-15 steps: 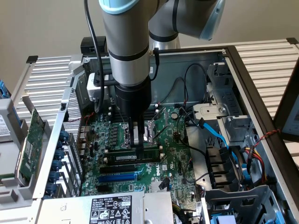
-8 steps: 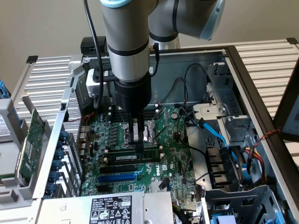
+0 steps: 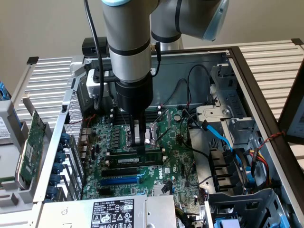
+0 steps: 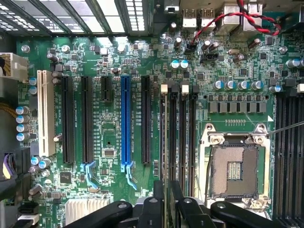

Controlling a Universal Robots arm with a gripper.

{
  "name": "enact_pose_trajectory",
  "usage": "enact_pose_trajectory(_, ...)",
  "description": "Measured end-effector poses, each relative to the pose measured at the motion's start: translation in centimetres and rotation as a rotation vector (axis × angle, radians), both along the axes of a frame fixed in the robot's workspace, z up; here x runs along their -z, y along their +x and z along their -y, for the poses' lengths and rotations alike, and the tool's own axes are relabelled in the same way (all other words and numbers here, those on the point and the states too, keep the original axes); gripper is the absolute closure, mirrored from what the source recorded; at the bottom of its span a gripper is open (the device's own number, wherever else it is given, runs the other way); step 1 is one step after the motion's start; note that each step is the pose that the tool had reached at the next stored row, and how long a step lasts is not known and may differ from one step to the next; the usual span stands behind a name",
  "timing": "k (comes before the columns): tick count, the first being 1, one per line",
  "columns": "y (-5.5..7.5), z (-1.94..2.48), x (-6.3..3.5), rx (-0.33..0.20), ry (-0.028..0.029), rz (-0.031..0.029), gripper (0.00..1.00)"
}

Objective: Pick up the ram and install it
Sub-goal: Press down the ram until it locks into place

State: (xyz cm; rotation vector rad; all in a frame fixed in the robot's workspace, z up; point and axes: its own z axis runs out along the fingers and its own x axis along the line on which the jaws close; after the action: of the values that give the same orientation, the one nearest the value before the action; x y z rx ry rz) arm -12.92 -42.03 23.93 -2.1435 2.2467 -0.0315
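Note:
The ram [image 3: 127, 160] is a long green stick with a small white label. It stands on edge along a black memory slot on the motherboard [image 3: 175, 156], near the middle of the open computer case. My gripper [image 3: 139, 144] comes straight down toward its top edge, with the fingers open. In the wrist view the black fingers [image 4: 151, 209] stand open on either side of the ram [image 4: 166, 187], seen edge-on as a thin line running along the memory slots [image 4: 183, 137] beside the CPU socket [image 4: 235, 168].
A blue expansion slot [image 3: 118, 180] and black slots lie just in front of the ram. Blue and black cables [image 3: 216, 135] and drive bays crowd the exterior view's right. A green expansion card [image 3: 29, 142] leans outside the case on the left. The power supply [image 3: 111, 211] sits at the front.

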Motion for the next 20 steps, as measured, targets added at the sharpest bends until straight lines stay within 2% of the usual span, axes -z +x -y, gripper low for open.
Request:
enact_pose_trajectory(7,0.0,0.0,0.0,0.0,0.0037,0.0,0.8)
enact_pose_trajectory(10,-0.02,0.01,-0.01,0.001,0.0039,-0.0029,0.8)
enact_pose_trajectory(13,-0.04,0.02,-0.06,0.005,0.004,-0.0172,0.8)
enact_pose_trajectory(15,-0.04,0.02,-0.11,0.01,0.004,-0.0312,0.8)
enact_pose_trajectory(16,-0.04,0.03,-0.14,0.012,0.0039,-0.0362,0.8)
enact_pose_trajectory(18,-0.05,0.03,-0.15,0.017,0.0039,-0.0421,0.8)
enact_pose_trajectory(20,-0.05,0.02,-0.15,0.02,0.004,-0.044,0.8)
